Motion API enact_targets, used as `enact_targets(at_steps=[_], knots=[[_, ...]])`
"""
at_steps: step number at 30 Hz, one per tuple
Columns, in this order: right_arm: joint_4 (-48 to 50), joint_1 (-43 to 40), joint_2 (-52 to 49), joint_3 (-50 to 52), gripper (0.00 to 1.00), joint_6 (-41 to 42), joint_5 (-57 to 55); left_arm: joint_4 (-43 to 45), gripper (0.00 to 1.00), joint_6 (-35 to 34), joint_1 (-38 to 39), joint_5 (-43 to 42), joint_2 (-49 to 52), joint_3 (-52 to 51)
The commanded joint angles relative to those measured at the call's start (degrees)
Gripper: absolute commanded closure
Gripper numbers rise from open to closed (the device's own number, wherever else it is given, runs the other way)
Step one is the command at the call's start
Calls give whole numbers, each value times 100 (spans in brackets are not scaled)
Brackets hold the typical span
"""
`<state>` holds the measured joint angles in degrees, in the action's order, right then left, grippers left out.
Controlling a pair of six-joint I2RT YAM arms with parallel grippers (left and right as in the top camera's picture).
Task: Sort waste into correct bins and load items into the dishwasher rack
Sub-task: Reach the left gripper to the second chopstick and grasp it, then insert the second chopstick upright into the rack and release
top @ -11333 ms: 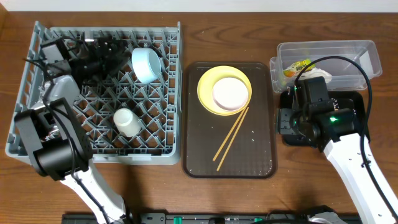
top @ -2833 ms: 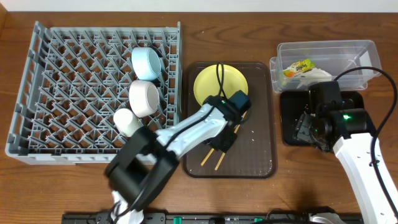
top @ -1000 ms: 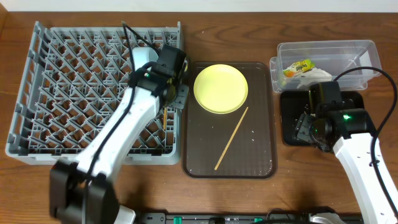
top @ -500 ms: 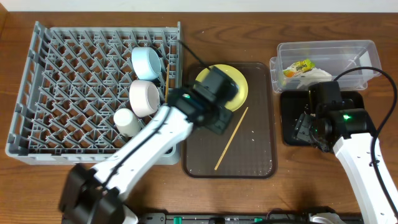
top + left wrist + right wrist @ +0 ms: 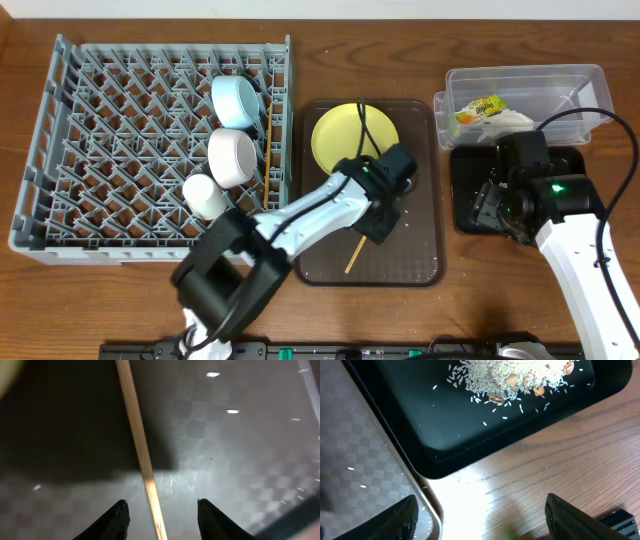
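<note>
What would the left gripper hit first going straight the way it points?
Probably the chopstick, which lies on the brown tray between the open fingers of the left gripper; the depth is unclear.

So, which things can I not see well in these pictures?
Overhead: the left arm hides the left claw and most of the chopstick on the brown tray.
Overhead: the right arm covers much of the black tray.
Left wrist: the frame edges cut off both chopstick ends.
</note>
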<state>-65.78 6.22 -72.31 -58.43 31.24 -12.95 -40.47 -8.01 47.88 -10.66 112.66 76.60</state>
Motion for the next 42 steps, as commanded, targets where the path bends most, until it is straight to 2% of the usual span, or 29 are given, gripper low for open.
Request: enact_targets(at_steps=[1, 4, 6, 10, 14, 21, 26, 29, 35, 42], knots=[[-7, -37, 70, -39, 21, 83, -31, 24, 53, -243, 7, 330, 302, 48], [-7, -37, 70, -39, 21, 83, -33, 31, 53, -245, 7, 339, 481, 48], [-4, -37, 70, -39, 21, 83, -33, 24, 57, -245, 11, 339, 525, 48], [-4, -37, 70, -39, 21, 83, -33, 26, 85, -302, 11, 337, 527, 48], [-4, -37, 70, -39, 21, 83, -33, -2, 94, -352, 17, 197, 522, 50], [-4, -37, 70, -39, 21, 81, -35, -389, 94, -280, 22, 166, 122, 188], [-4, -37, 70, -39, 21, 81, -35, -555, 94, 103, -31, 181, -835, 243], [-4, -37, 70, -39, 21, 81, -35, -533, 94, 111, -216, 568, -1458, 243], [-4, -37, 70, -39, 21, 83, -33, -463, 94, 109, -1104, 1534, -2269, 240], [-4, -37, 70, -39, 21, 83, -31, -284, 94, 107, -2352, 1582, -2133, 238]])
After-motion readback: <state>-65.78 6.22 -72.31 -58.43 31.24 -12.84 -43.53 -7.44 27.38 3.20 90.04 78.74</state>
